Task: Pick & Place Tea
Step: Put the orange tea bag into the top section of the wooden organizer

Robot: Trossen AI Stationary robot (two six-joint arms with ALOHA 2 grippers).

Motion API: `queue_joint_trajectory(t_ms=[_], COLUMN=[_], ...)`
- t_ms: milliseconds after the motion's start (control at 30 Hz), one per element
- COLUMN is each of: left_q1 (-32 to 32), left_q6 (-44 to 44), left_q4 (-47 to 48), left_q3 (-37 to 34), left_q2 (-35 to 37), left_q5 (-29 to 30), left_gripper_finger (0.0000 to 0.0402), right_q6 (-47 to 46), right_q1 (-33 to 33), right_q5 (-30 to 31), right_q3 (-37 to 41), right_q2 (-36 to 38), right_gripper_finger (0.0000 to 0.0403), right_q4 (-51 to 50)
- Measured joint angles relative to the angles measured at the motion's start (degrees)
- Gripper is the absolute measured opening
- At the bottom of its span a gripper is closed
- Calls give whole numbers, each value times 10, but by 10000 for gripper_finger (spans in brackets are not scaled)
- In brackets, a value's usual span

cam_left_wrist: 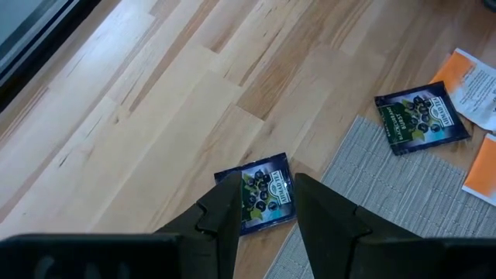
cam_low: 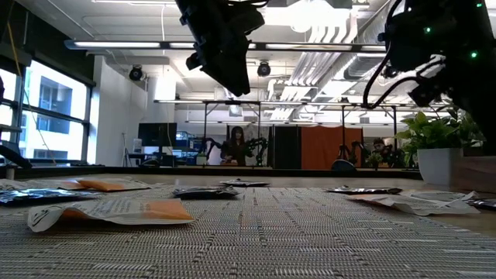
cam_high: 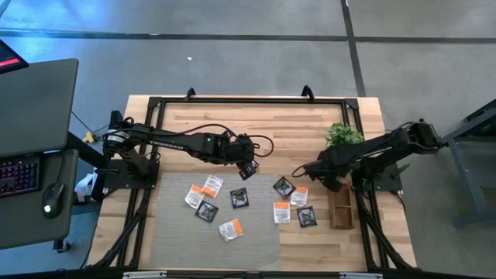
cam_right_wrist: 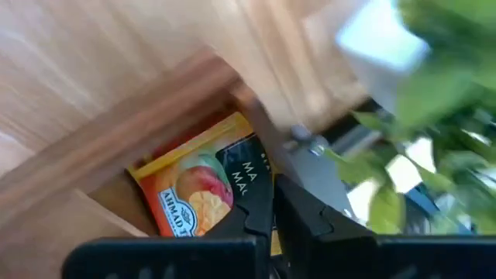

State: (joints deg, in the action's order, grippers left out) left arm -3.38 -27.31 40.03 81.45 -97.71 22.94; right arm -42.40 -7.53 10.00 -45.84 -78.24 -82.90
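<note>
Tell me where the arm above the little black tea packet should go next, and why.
Probably down to the packet, then sideways toward the narrow brown wooden tray. The left gripper hangs empty above the black square tea sachet on bare wood, and an orange-yellow sachet lies in that tray, so tea seems to belong there. Mind the shut right gripper near it.

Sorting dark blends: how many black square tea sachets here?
5 black sachets: one on bare wood below the left end effector, two on the grey woven mat, one at its right edge, one on the wooden table. Others may be hidden.
</note>
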Motion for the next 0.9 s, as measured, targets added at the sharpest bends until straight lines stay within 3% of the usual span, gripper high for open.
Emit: queue_joint_trajectory(t_ms=[333, 600, 733, 900], left_q1=[0, 0, 0, 0], left_q6=[0, 13, 27, 29], left_q4=[1, 5, 4, 4], left_q3=[0, 0, 0, 0], left_q2=[0, 0, 0, 0], left_q5=[0, 0, 0, 0], left_gripper_finger=[117, 117, 117, 117], right_q6=[-75, -329, -487, -553], right_q1=[-22, -153, -232, -280], right_q5=[6, 39, 105, 121], right_q3=[-95, -93, -69, -33], right_q2=[0, 43, 60, 58], right_gripper_finger=[4, 2, 1, 1], right_q4=[-71, -71, -71, -55])
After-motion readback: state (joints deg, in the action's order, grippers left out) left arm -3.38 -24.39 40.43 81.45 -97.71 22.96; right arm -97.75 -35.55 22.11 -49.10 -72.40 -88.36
